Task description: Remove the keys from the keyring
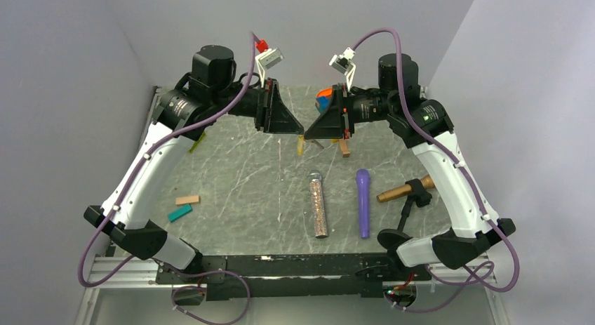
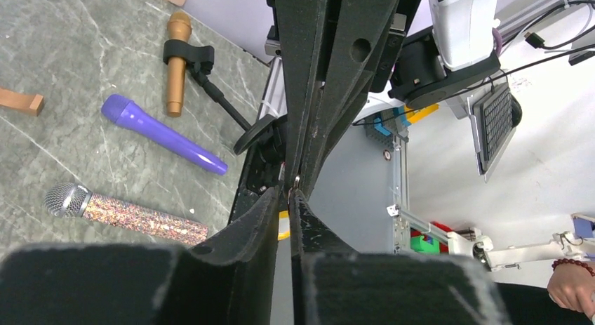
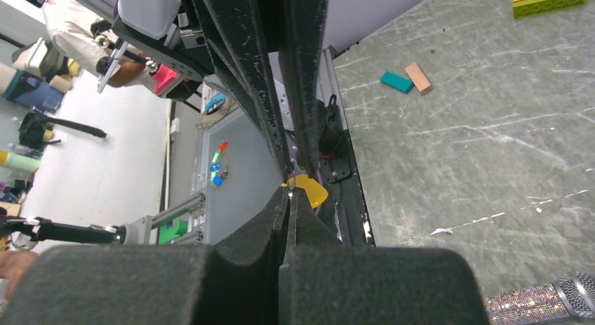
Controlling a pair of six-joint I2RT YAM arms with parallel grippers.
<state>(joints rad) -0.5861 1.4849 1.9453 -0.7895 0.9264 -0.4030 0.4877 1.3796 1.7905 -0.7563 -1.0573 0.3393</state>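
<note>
Mics sit closest to the arm bases, lower centre of the top view. Glitter mic [image 1: 319, 206] and purple mic [image 1: 363, 202] lie side by side on the surface [image 1: 238, 177]. Gold mic [image 1: 403, 191] is in a black clip stand [image 1: 410, 213] just right of them. Lower left has a teal block [image 1: 179, 213] and a tan block [image 1: 187, 199], close together.

Further up, mid-frame, both arms are raised off the surface w/ the tools pointing at each other, tip to tip. Left tool [image 1: 302, 131]: fingers squeezed nearly together, only a thin slit btwn them in its own cam. Right tool [image 1: 308, 135]: fingers pressed flat together.

Tiny metal loop, prob the keyring [image 2: 295, 179], sits right where the tips meet. Can't tell which tool actually has it pinched. Yellow key [image 1: 300, 147] hangs just under that meeting point in the top view. In the right wrist cam the key [image 3: 309, 190] pokes out just right of the tips, centre of frame. In the left wrist cam it's only a sliver thru the slit.

Small brown block [image 1: 344, 149] is on the surface just below the right tool. Behind that tool, upper centre, there's an orange-blue thing [image 1: 324, 99], mostly hidden.
</note>
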